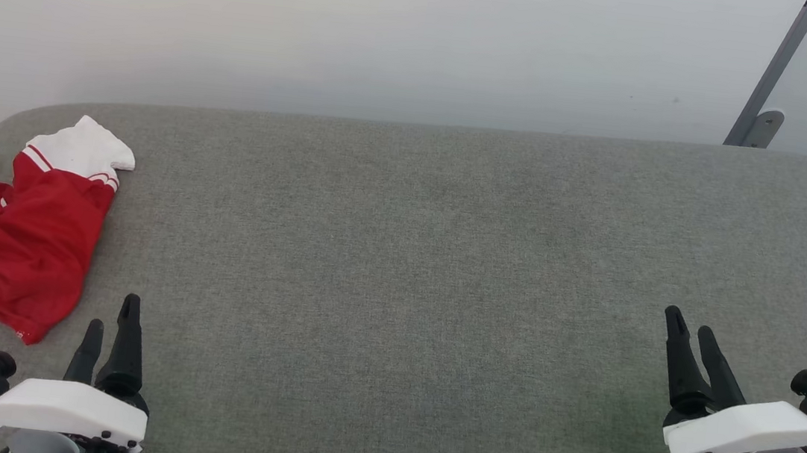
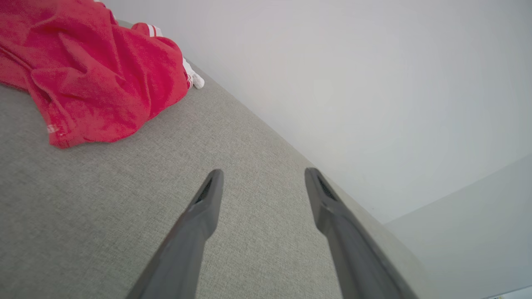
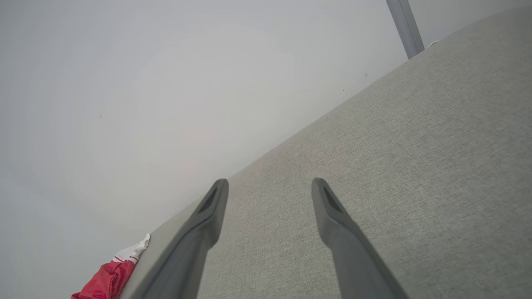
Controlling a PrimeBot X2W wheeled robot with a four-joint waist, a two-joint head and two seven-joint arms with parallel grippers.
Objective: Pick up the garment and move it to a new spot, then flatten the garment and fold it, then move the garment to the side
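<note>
A: Left gripper (image 1: pixel 112 312) sits at the table's (image 1: pixel 408 257) near edge, left end. Fingers are spread wide with nothing between them, tips over grey cloth.

B: And the right gripper (image 1: pixel 690 322)?

A: Same near edge, right end. Also spread wide, also holding nothing.

B: The garment (image 1: pixel 4 244)?

A: A crumpled heap at the table's left end, partly cut off by the head view's left side. Red body. White sleeve ends with stripe trim lie toward the table's far edge, and a hem corner points at the near edge.

B: Which way from the left gripper?

A: Forward and to its left. The hem corner lies near the fingertips but apart from them. The heap's long axis, as far as it shows, runs from near edge to far edge along the table's left end. That is roughly in line with the fingers, only offset sideways.

B: Nearer arm?

A: Left, plainly. The right gripper is well apart, with the table's whole width between it and the cloth.

B: Judgement?

A: Pick-up not yet begun. Probably a left-arm reach, forward and leftward, onto the near hem. The table's middle would serve as the new spot.
</note>
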